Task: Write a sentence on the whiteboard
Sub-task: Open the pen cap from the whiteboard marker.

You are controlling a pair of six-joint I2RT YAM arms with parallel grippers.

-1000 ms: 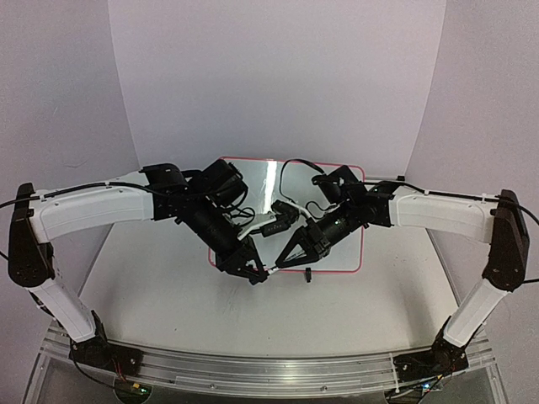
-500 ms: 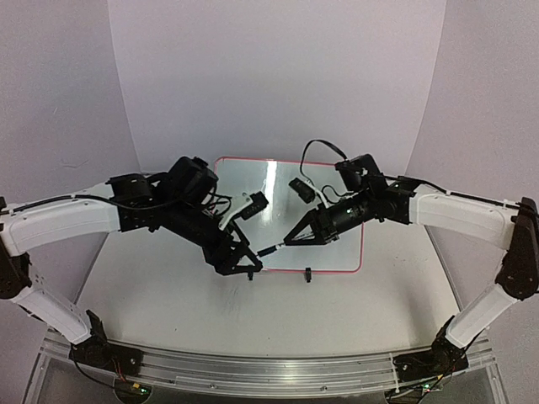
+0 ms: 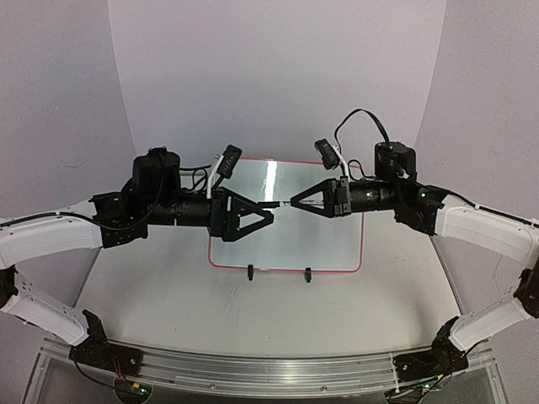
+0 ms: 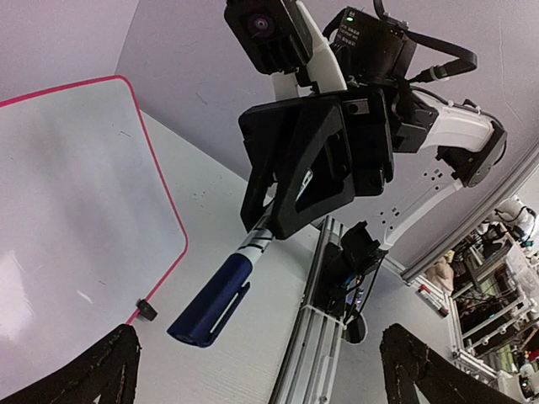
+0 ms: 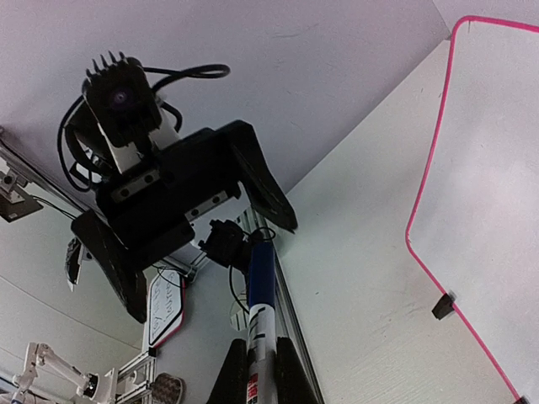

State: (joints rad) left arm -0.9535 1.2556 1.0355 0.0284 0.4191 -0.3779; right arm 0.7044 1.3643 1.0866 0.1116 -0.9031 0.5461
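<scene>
**Tool state.** The right gripper [image 5: 259, 353] is clenched on the marker [image 4: 240, 261], gripping the white barrel near the cap. The capped end runs straight out ahead of the fingertips. The left gripper [image 4: 258, 337] is released, its jaws spread wide with nothing between the pads.

**Arrangement.** The two grippers face each other tip to tip, raised and roughly level. The cap [image 4: 206, 311] points out from the right fingertips toward the left jaws. Its end appears to reach the mouth of that gap, nearer one finger and touching neither. Judged from this layout, the step in hand is uncapping. One tool anchors the barrel so the other can close on the cap and pull along the marker's axis. The wide opening gives clearance for alignment before closing.

**Task object.** The whiteboard [image 3: 295, 244] stands on the table [image 3: 168, 295], behind both tools and well apart from the marker tip. It carries no writing.

**Materials and shapes.**
- Marker: slim cylinder, smooth white printed barrel, dark blue plastic cap with a pocket clip.
- Whiteboard: flat glossy white rectangle showing a light reflection, with a thin pink rim [image 3: 361, 244], rounded corners and two small black feet [image 3: 251, 271].
- Fingers [image 4: 101, 370]: black, tapered, rough-surfaced.
</scene>
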